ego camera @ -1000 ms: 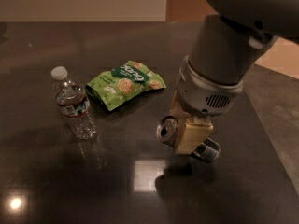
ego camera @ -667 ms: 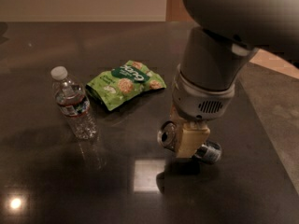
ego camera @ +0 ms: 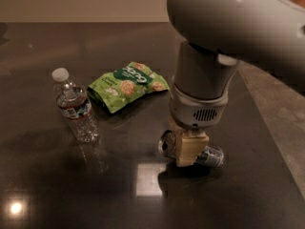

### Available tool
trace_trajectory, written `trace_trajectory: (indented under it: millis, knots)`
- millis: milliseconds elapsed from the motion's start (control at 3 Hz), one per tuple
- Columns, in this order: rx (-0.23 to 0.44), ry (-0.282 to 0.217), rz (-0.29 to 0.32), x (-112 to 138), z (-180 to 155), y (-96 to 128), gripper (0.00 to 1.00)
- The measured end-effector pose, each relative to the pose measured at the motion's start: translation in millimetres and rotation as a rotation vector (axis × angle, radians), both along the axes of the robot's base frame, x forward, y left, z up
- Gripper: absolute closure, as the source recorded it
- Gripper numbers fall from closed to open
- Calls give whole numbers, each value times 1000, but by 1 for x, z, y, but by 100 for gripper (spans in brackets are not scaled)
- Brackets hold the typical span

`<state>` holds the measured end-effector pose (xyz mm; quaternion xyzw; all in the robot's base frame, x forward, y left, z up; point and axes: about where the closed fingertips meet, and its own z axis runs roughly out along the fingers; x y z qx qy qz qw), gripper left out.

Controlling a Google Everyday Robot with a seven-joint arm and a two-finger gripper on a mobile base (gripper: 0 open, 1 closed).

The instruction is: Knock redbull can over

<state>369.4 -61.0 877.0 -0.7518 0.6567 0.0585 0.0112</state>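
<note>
The redbull can [ego camera: 213, 155] is sideways between my gripper's fingers, just above the dark table [ego camera: 57, 190], its silver lid [ego camera: 167, 144] facing left. My gripper [ego camera: 190, 155] hangs straight down from the grey wrist [ego camera: 200, 97], around the middle of the can. Its tan tip hides the can's middle part. Only the can's lid end and its right end show.
A clear plastic water bottle [ego camera: 74, 106] with a white cap stands at the left. A green snack bag [ego camera: 127, 84] lies flat behind the middle. The table's right edge [ego camera: 267, 123] runs diagonally beside a lighter floor. Bright light reflections lie on the tabletop in front.
The arm's upper part has swung further over the scene and fills more of the view. The can has come down with the gripper. Bottle and bag have not moved.
</note>
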Motion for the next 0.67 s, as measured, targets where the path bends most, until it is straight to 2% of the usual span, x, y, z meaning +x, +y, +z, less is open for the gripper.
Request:
trace_trajectory:
  millis: [333,667]
  knots:
    - [-12,13,11,-1,-7,1,0]
    - [-12,13,11,-1,-7,1,0]
